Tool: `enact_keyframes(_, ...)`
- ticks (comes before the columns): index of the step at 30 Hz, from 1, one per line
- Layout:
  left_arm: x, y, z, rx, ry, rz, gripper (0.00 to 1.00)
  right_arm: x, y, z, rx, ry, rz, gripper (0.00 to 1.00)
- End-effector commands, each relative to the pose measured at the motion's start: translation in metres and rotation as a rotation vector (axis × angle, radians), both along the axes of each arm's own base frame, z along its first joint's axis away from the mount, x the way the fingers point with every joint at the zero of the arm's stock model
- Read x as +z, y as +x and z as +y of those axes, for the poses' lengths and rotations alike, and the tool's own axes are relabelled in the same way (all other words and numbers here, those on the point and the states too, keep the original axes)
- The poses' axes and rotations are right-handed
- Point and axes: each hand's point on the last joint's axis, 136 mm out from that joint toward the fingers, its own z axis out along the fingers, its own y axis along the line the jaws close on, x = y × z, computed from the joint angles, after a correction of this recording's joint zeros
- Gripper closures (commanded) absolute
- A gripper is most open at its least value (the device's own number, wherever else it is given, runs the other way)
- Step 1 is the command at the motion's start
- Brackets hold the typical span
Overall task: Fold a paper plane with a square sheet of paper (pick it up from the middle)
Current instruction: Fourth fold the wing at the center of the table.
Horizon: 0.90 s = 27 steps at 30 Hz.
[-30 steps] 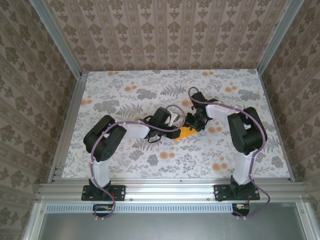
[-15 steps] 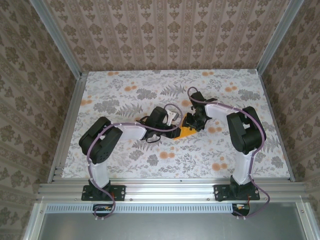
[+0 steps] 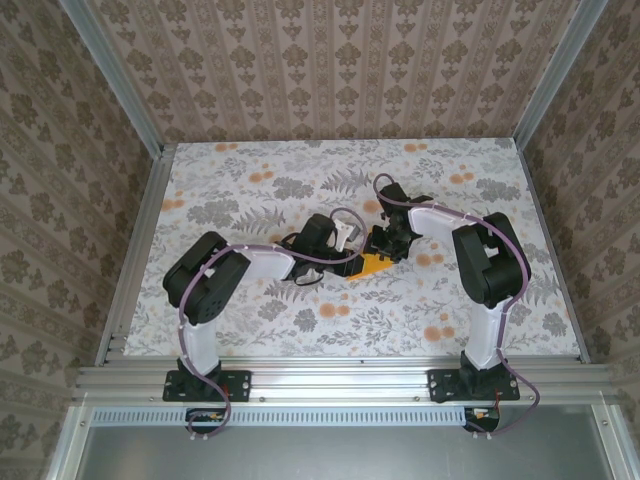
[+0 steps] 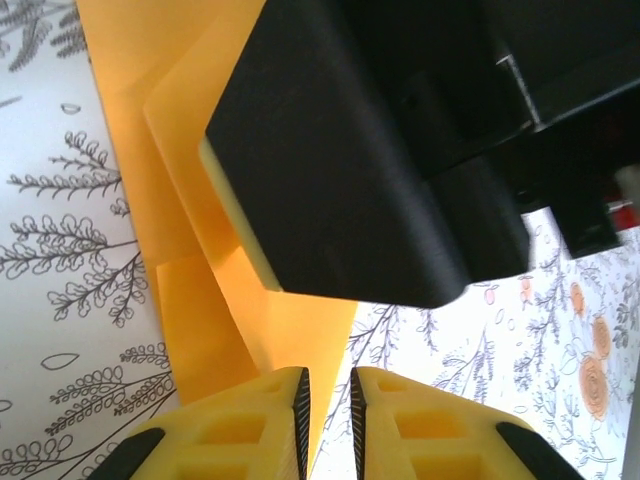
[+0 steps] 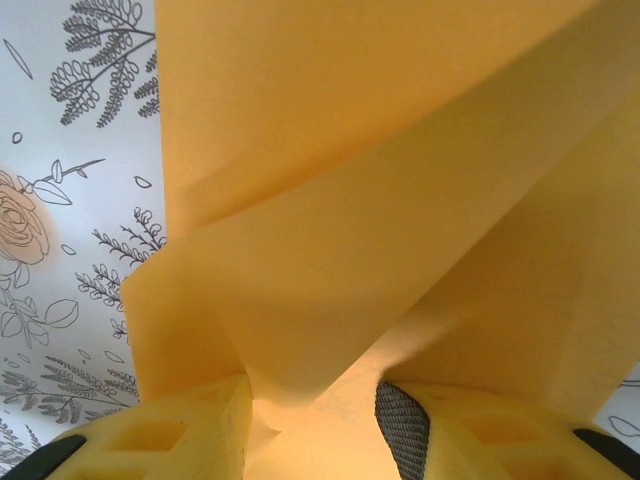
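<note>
Floral worktop [image 3: 250, 190], left end effector [image 4: 327, 405] nearly pressed together on folded paper [image 4: 195, 300], right end effector [image 5: 310, 410] resting part open on same paper

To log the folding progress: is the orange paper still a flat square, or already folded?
Folded. The paper shows overlapping creased layers, raised off the tablecloth.
</note>
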Motion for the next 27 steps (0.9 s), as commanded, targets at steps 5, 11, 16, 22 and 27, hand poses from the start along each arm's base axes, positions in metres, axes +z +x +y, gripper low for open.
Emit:
enact_keyframes(5,-0.008,0.006,-0.001,0.017,0.033,0.010,0.83,-0.069,-0.047,-0.044,-0.042,-0.234,0.208,0.55)
enact_keyframes(11,-0.013,0.009,0.004,0.036,0.071,-0.001,0.85,-0.070,-0.049,-0.046,-0.051,-0.243,0.216,0.55)
enact_keyframes(16,-0.012,0.011,0.005,0.047,0.079,-0.012,0.86,-0.072,-0.050,-0.047,-0.061,-0.253,0.223,0.55)
enact_keyframes(22,0.003,0.009,0.002,0.032,0.038,-0.025,0.85,-0.075,-0.052,-0.051,-0.083,-0.275,0.236,0.55)
enact_keyframes(27,0.020,0.005,-0.003,0.003,-0.028,-0.049,0.81,-0.077,-0.052,-0.057,-0.128,-0.304,0.223,0.54)
